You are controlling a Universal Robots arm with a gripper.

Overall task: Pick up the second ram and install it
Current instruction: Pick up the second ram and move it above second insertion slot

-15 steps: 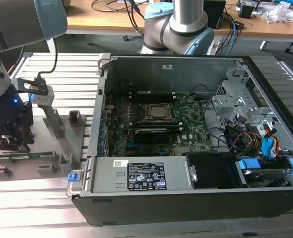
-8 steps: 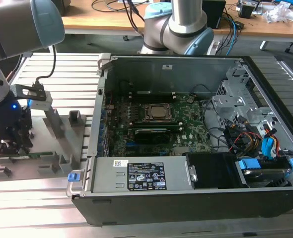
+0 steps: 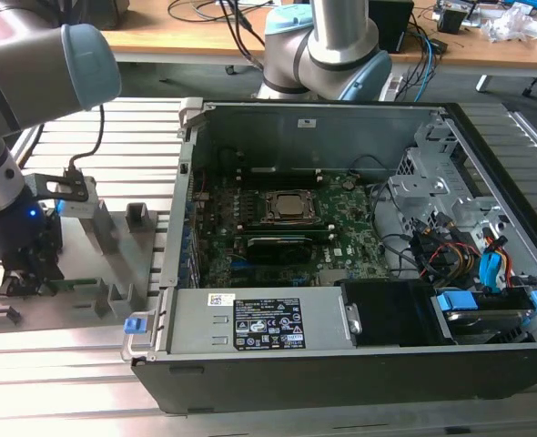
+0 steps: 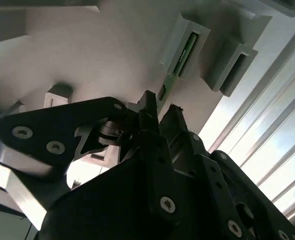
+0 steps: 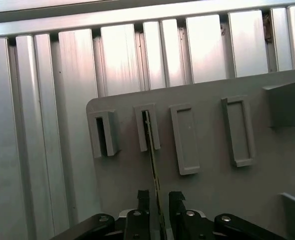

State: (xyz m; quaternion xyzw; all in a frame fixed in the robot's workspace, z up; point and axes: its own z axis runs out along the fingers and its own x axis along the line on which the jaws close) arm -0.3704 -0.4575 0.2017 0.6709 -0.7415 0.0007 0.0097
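Green second ram [image 5: 152, 160] edge-on between spread fingers of the end effector [image 5: 159, 200]

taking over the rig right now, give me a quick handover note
Gripper: open, down at the fixture plate on the exterior view's left, with its fingers either side of the ram.
Ram: standing on edge on the plate, one end in a slotted block; not gripped or lifted.
Done: gripper lined up on the ram.
Left: the grip, the lift and the install on the motherboard in the open case.
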